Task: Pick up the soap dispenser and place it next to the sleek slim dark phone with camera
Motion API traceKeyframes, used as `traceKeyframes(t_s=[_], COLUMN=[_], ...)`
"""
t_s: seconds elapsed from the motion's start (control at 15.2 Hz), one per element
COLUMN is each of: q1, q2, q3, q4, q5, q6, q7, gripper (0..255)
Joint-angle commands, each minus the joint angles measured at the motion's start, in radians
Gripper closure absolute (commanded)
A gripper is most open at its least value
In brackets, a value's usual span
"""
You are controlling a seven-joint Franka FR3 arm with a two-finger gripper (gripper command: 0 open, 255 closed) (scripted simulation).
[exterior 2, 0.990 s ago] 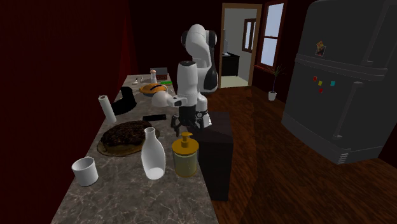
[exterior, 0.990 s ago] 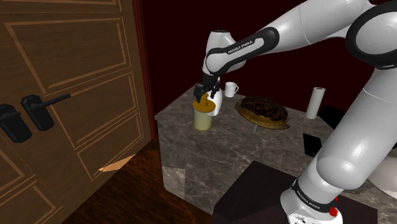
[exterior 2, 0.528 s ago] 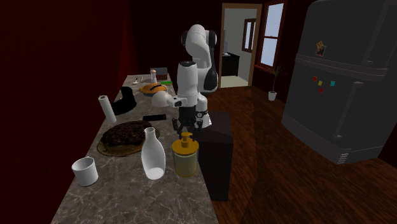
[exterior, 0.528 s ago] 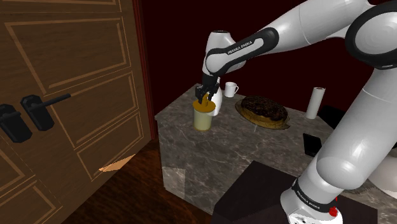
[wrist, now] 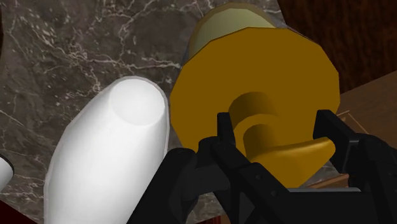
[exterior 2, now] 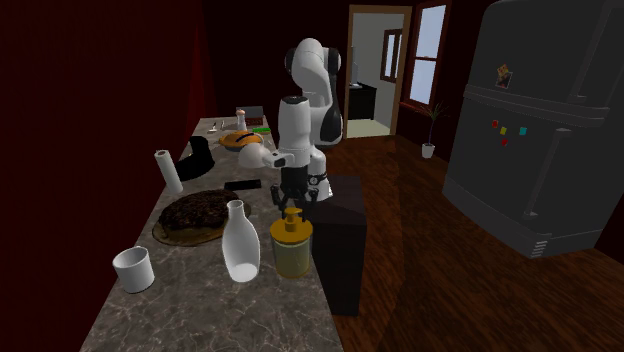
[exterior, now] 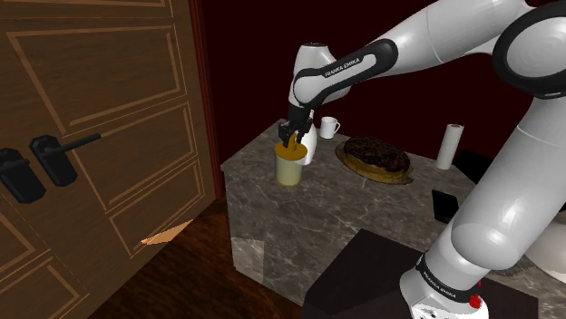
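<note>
The squat yellow soap dispenser [wrist: 254, 70] stands just beside the white bottle-shaped vase [wrist: 108, 159], its body plainly visible below its amber cap. Your black gripper [wrist: 276, 125] points straight down, fingers apart astride the pump.

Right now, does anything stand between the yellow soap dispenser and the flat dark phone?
Nothing stands squarely between them. The yellow soap dispenser is under the black gripper; the flat dark phone lies farther along the grey marble counter. The round dark cake borders that path, and the white bottle stands close beside the dispenser.
</note>
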Motion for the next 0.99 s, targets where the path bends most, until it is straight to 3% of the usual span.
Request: traceKeyframes(t_s=[0.0, 0.92], q1=[0.001, 0.000], q2=[0.002, -0.064], q3=[0.001, 0.000], q4=[0.000, 0.117], q5=[0.000, 0.006], q6=[0.000, -0.182], q7=[0.001, -0.004], gripper=[255, 255])
